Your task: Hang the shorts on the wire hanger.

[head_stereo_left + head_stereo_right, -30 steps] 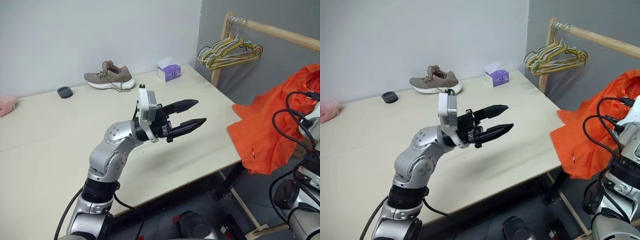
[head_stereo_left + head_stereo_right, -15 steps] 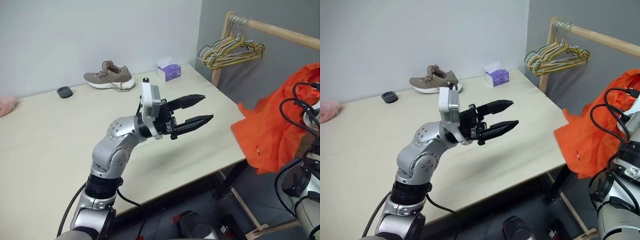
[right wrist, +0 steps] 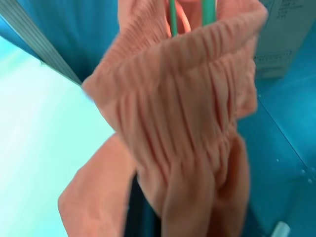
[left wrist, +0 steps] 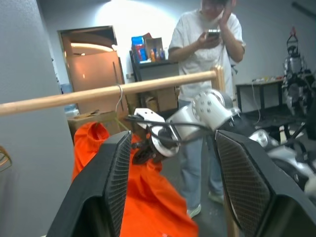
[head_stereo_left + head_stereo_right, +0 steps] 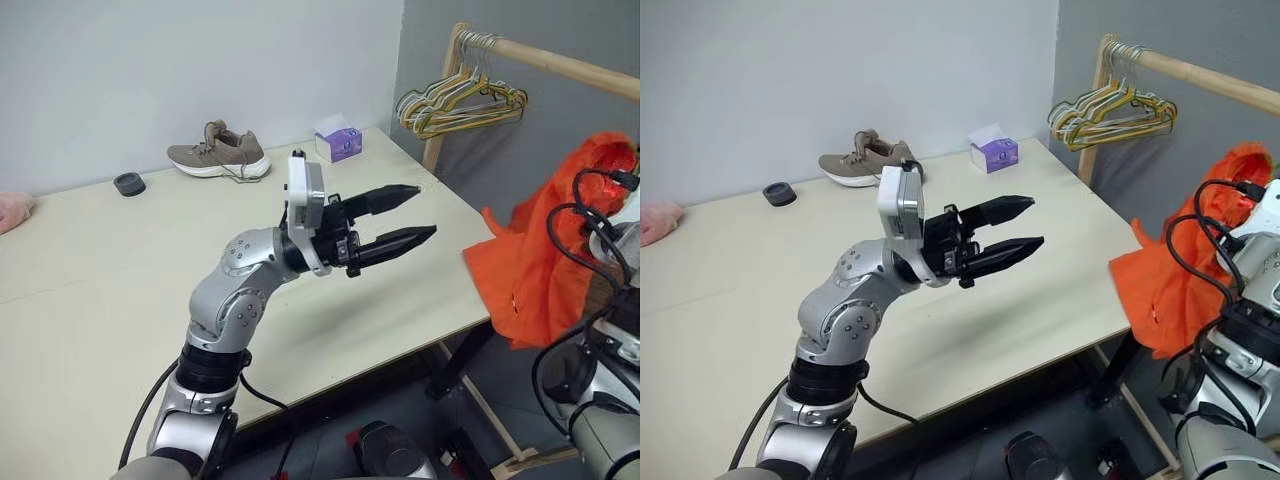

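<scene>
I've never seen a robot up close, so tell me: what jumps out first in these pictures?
The bright orange shorts grab the eye, hanging in a bunch off the table's right edge, below a wooden rail. Next comes the left tool, raised over the pale table with its two black fingers apart and pointing toward the shorts. Far back by the wall lies a brown sneaker, and a bunch of coloured hangers hangs on the rail.

Bright orange shorts (image 5: 545,255) hang bunched in the right gripper.
</scene>
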Robot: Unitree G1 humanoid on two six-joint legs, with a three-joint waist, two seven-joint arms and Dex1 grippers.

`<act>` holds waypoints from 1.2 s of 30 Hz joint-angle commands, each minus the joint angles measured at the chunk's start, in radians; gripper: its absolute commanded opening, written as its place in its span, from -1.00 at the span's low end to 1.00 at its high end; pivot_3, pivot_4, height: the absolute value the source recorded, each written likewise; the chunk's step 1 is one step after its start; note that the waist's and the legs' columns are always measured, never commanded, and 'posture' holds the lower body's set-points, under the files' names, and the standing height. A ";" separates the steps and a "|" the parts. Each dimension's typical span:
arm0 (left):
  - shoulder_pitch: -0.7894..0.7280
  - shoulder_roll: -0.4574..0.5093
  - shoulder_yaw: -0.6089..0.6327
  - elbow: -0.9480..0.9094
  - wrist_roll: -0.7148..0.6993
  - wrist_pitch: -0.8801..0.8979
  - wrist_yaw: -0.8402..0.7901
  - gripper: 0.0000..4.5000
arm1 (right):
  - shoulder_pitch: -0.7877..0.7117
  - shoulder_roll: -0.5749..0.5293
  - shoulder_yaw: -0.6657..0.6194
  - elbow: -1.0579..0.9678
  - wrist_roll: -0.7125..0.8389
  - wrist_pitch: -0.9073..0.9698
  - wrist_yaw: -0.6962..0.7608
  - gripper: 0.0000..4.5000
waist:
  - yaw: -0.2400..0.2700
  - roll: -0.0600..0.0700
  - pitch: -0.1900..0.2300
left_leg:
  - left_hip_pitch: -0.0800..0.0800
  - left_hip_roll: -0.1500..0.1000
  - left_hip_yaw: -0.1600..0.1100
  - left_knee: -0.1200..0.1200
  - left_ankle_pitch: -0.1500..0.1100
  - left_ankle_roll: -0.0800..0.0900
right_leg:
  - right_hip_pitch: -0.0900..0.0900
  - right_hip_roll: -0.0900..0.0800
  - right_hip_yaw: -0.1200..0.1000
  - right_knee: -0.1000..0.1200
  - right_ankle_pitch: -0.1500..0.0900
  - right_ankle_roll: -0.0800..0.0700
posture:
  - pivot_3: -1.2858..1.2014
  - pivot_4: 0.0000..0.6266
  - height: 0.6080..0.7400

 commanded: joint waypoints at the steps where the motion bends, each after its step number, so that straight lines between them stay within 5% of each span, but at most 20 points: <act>1: -0.017 -0.003 0.023 -0.008 -0.031 0.011 0.004 0.29 | -0.004 0.007 -0.011 -0.111 0.023 -0.014 0.009 -0.21 | -0.001 0.000 0.000 | 0.000 0.000 0.000 0.000 0.000 0.000 | 0.000 0.000 0.000 0.000 0.000 0.000 | -0.30 -1.00 1.00; 9: -0.021 -0.001 0.021 0.007 -0.034 0.010 0.000 0.29 | 0.018 0.026 -0.013 -0.191 -0.002 -0.058 -0.010 0.99 | -0.001 0.000 0.000 | 0.000 0.000 0.000 0.000 0.000 0.000 | 0.000 0.000 0.000 0.000 0.000 0.000 | -0.31 -1.00 1.00; 30: 0.008 0.009 0.022 -0.004 -0.024 0.006 0.013 0.29 | 0.146 -0.006 0.149 -0.321 -0.081 -0.453 -0.098 0.99 | -0.002 0.000 0.000 | 0.000 0.000 0.000 -0.001 0.000 0.000 | 0.000 0.000 0.000 -0.002 0.000 0.000 | -0.29 -1.00 1.00; 36: 0.022 0.026 0.059 0.015 0.020 -0.012 0.082 0.29 | 0.203 0.000 0.283 -0.386 -0.019 -0.660 0.043 0.99 | -0.006 0.000 0.000 | 0.000 0.000 0.000 -0.001 0.000 0.000 | 0.000 0.000 0.000 -0.002 0.000 0.000 | -0.29 -1.00 1.00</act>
